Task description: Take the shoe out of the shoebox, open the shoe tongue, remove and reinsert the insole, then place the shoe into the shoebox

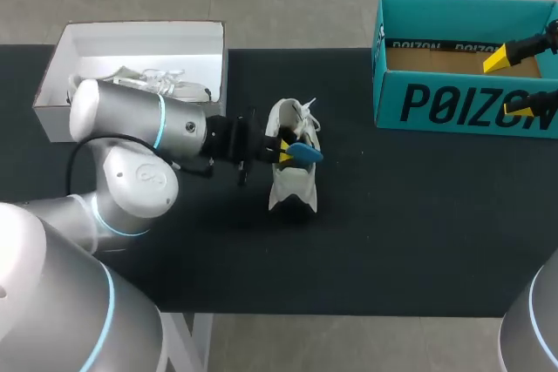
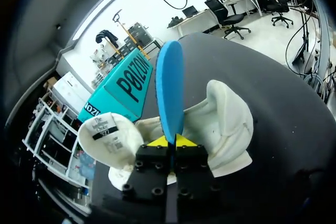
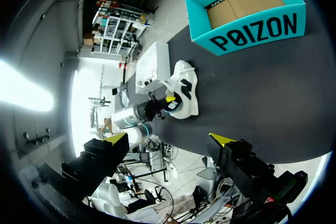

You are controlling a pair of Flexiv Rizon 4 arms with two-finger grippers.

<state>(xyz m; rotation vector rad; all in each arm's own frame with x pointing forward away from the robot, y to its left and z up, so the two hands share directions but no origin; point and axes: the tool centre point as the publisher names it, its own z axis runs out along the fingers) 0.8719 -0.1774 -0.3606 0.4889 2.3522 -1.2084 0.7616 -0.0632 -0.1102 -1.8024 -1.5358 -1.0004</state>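
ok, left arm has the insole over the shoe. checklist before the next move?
1. Grip: ok. Left gripper is shut on the blue insole at its edge.
2. Tongue open: ok, folded out away from the opening.
3. Insole fully out of the white shoe: cannot tell, its lower end is hidden behind the fingers.
4. Shoe braced: not ok, nothing holds it on the table.
5. Right gripper clear: ok, open, off by the teal box.
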